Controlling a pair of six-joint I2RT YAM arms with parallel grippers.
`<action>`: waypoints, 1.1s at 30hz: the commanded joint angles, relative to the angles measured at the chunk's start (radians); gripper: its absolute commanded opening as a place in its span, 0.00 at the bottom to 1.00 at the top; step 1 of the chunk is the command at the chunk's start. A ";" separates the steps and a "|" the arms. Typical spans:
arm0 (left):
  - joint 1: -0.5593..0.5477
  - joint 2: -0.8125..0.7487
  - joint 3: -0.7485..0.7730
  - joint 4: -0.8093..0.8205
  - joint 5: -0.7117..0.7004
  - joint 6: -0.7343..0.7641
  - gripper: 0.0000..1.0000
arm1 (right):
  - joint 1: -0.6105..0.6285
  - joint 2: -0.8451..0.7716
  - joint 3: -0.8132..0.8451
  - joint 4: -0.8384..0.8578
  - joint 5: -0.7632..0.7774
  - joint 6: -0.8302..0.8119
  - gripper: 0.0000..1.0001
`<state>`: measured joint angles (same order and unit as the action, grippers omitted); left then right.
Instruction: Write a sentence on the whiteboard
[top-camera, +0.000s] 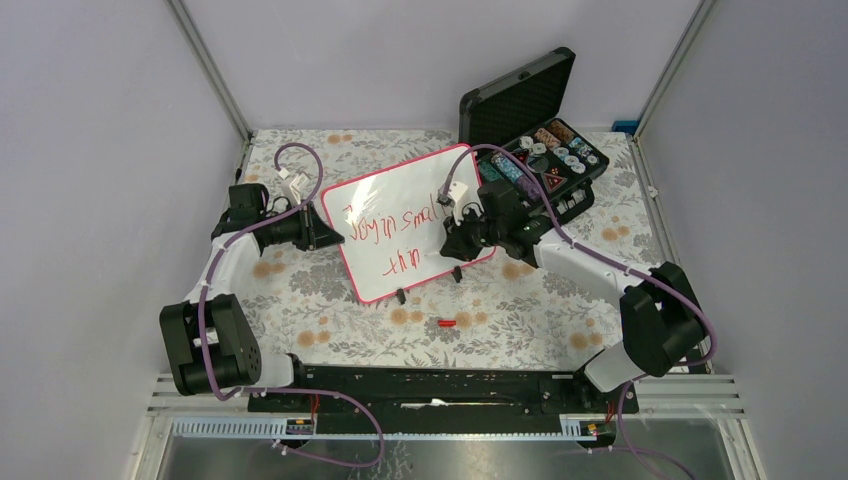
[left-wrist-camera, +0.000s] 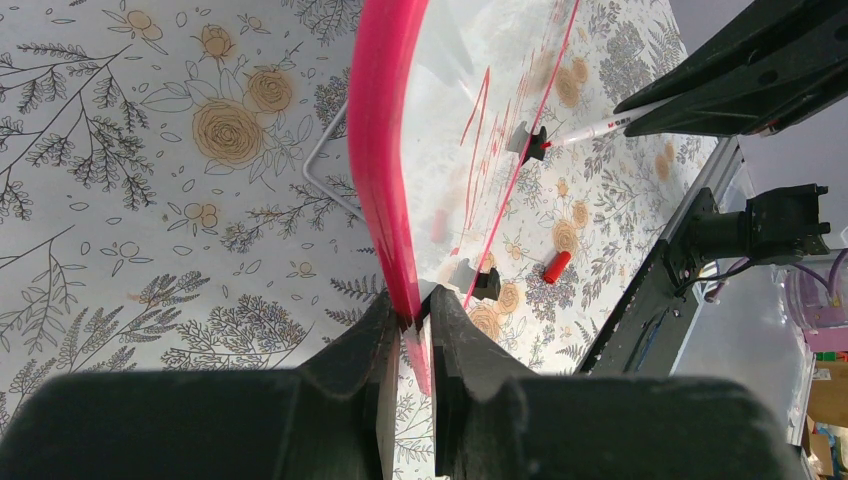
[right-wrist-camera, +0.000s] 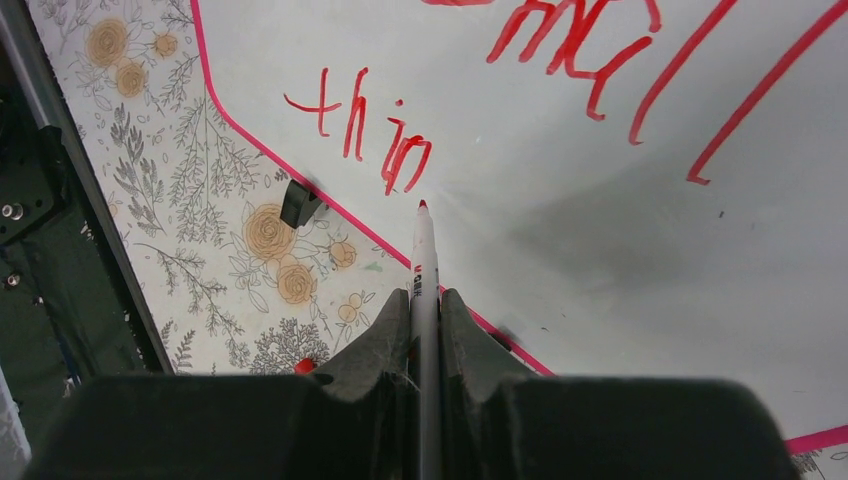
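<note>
The whiteboard (top-camera: 400, 210) stands tilted on two black clip feet at the table's middle. The sentence (top-camera: 385, 222) in red reads "Joy in small" over "thin"; the word "thin" shows in the right wrist view (right-wrist-camera: 360, 130). My left gripper (top-camera: 330, 232) is shut on the board's pink-red left rim (left-wrist-camera: 385, 180). My right gripper (top-camera: 452, 240) is shut on a white marker (right-wrist-camera: 424, 270). Its red tip hovers in front of the board just right of and below "thin". The marker also shows in the left wrist view (left-wrist-camera: 600, 128).
A red marker cap (top-camera: 446, 323) lies on the floral tablecloth in front of the board, also in the left wrist view (left-wrist-camera: 556, 266). An open black case (top-camera: 535, 140) with small round items stands at the back right, close behind the right arm.
</note>
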<state>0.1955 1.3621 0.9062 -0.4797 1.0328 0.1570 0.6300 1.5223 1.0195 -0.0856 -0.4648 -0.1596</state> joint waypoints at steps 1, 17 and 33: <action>0.002 -0.015 0.019 0.021 -0.031 0.048 0.00 | -0.017 -0.038 0.032 -0.005 -0.009 0.009 0.00; 0.001 -0.015 0.017 0.021 -0.028 0.050 0.00 | -0.016 -0.011 0.031 0.021 -0.002 0.012 0.00; 0.002 -0.015 0.020 0.021 -0.026 0.049 0.00 | -0.016 0.020 0.067 0.046 0.053 0.018 0.00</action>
<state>0.1955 1.3621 0.9062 -0.4801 1.0328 0.1570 0.6178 1.5249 1.0317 -0.0772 -0.4431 -0.1516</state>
